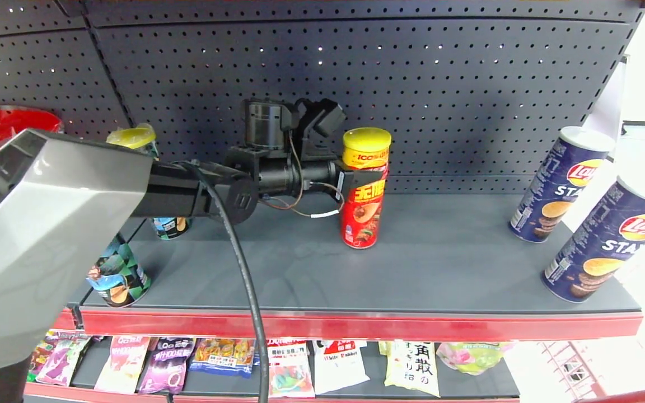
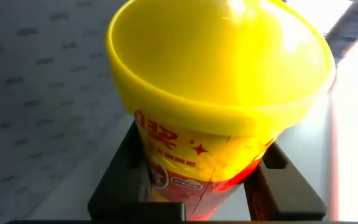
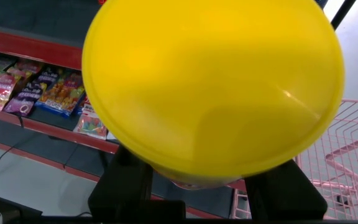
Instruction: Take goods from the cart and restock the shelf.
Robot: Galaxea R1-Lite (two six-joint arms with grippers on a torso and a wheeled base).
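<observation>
A red chip can (image 1: 363, 193) with a yellow lid stands upright on the grey shelf (image 1: 440, 263), near the middle. My left gripper (image 1: 360, 187) reaches in from the left and is shut on the can's upper half. In the left wrist view the can (image 2: 210, 93) sits between the black fingers (image 2: 124, 180). My right gripper (image 3: 204, 186) is shut on a second can, of which the yellow lid (image 3: 213, 81) faces the camera; its fingers (image 3: 284, 190) flank the can, above the pink cart (image 3: 347, 168).
Two blue chip cans (image 1: 557, 184) (image 1: 608, 240) stand at the shelf's right end. A dark printed can (image 1: 118, 274) and a yellow-lidded can (image 1: 132, 137) stand at the left, with red bags (image 1: 3, 123) beyond. Snack packets (image 1: 289, 366) line the lower shelf.
</observation>
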